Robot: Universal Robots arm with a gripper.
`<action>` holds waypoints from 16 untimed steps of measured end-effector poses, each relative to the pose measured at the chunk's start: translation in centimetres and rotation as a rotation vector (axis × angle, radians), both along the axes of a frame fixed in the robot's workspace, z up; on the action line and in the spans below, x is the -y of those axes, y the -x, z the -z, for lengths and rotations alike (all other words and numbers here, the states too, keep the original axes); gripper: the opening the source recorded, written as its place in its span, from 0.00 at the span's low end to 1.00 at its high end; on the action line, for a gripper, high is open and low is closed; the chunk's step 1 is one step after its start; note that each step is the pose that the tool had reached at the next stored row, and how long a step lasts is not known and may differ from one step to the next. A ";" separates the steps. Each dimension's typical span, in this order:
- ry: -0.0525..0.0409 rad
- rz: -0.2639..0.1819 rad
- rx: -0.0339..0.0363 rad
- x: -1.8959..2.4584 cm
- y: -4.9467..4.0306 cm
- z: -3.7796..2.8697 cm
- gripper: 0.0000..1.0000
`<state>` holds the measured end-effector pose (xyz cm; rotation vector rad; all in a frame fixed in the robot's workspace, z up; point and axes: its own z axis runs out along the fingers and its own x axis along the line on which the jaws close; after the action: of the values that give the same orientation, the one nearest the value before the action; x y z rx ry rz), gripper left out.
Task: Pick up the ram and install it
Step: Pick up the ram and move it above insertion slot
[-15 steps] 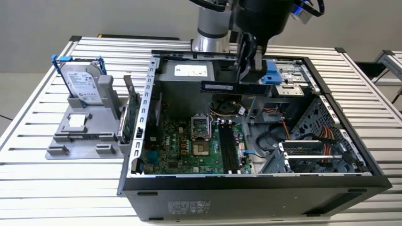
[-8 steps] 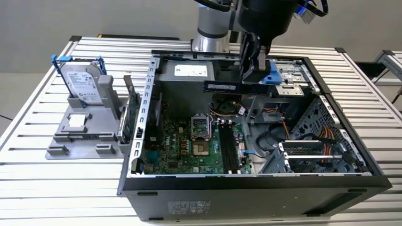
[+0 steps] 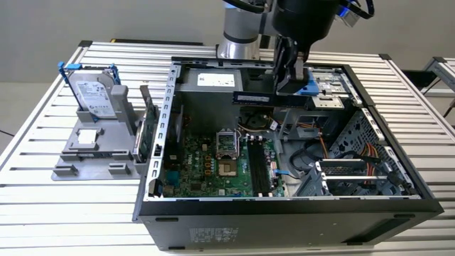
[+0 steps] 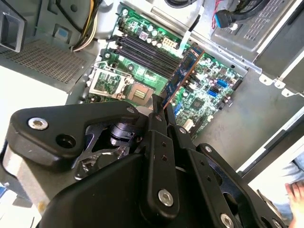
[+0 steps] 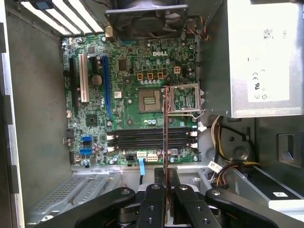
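Observation:
My gripper [image 3: 288, 88] hangs over the back of the open computer case [image 3: 284, 205], shut on the ram [image 3: 254, 98]. The ram is a dark blue stick that juts sideways toward the exterior view's left, above the motherboard [image 3: 206, 165]. In the first wrist view the ram [image 5: 165, 128] is edge-on between the fingers [image 5: 154, 199] and crosses over the black memory slots [image 5: 142, 138]. In the second wrist view the ram [image 4: 183, 73] extends from the gripper [image 4: 159, 107] over the board, beside the slots [image 4: 147, 50]. The slots [image 3: 257, 165] stand bare.
A grey stand [image 3: 92, 154] at the exterior view's left holds a silver hard drive with blue clips [image 3: 92, 93] and a green card [image 3: 146, 130]. Inside the case are the power supply [image 3: 213, 80], a drive cage [image 3: 348, 176], cables [image 3: 320, 128] and the processor socket [image 3: 225, 143].

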<state>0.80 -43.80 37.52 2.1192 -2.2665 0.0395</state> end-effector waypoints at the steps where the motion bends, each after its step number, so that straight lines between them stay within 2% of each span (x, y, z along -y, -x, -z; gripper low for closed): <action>1: 0.0001 0.000 0.0000 0.00 -0.03 0.00 0.00; 16: 0.0009 0.002 0.0000 0.00 -0.17 0.00 0.00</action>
<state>0.97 -43.80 37.52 2.1168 -2.2679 0.0404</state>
